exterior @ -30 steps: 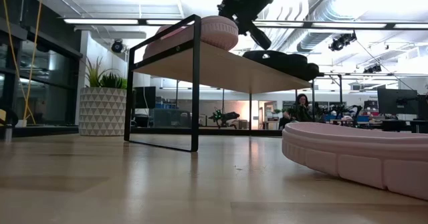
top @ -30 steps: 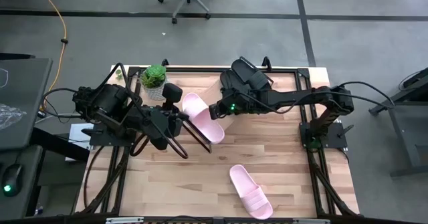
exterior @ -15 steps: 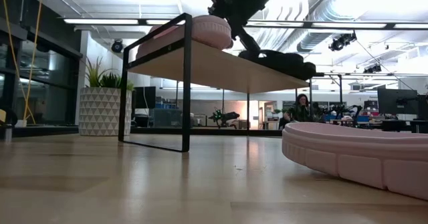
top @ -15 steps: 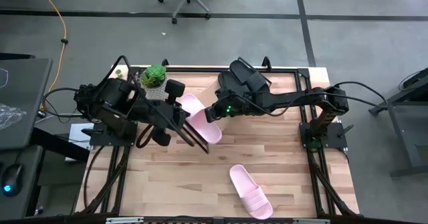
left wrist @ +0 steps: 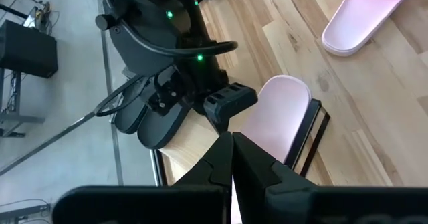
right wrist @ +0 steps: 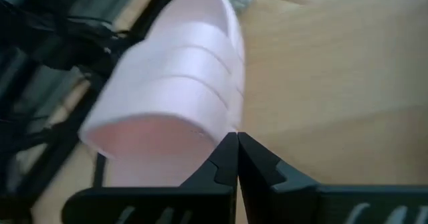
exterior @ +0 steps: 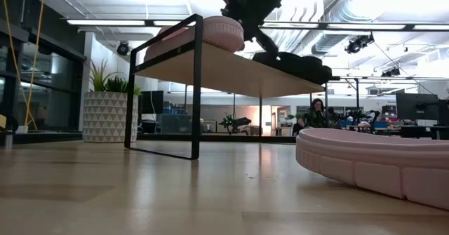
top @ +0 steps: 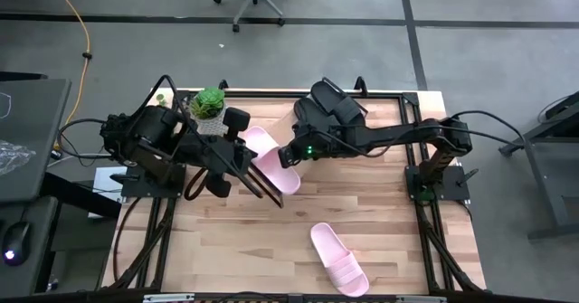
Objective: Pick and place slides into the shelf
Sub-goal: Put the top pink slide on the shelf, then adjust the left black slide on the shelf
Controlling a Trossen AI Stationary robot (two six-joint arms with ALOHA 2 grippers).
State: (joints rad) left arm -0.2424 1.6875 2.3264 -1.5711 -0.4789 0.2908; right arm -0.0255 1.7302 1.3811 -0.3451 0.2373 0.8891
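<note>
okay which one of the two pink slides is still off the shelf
The pink slide lying alone on the table's front part, away from both arms. The other pink slide already rests on the shelf beside the black pair.

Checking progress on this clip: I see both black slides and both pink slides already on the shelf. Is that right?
Not quite. Both black slides are on the shelf, but only one pink slide is. The other pink slide lies on the table, as the high view shows.
</note>
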